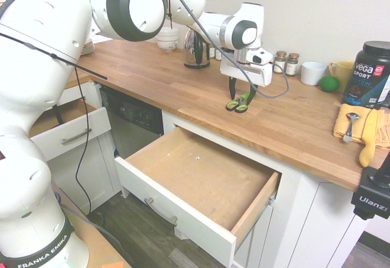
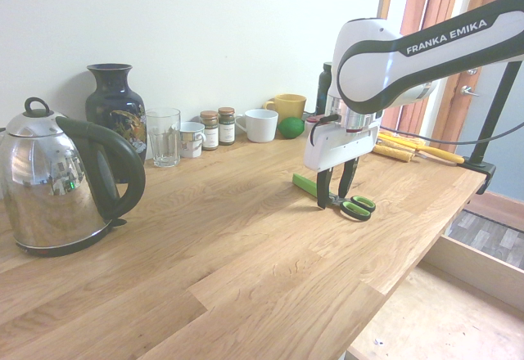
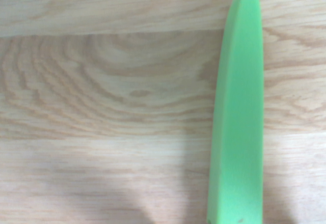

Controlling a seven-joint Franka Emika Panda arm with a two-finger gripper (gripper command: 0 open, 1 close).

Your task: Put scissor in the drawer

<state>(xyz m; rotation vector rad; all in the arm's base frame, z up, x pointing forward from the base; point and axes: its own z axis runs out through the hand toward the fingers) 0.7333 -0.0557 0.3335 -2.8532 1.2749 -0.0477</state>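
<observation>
Scissor: we count one lime-green-and-black small scissor (image 2: 344,200) lying on the butcher-block wooden table (image 2: 246,245).
Tool: our tool (image 2: 336,200) straddles it, fingers parted, not clamped.
Drawer: one wide white-fronted wooden drawer (image 1: 195,179), open.
Writing: "Vega Sport" black tub (image 1: 369,76).

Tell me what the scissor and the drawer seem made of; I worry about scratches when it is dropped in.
The scissor: loop handles look like lime-green and black plastic, with a smooth matte green sleeve, probably plastic, over the blades.
The drawer: inside looks like bare light wood with visible grain; the front looks painted white, with a metal-looking bar handle.
</observation>
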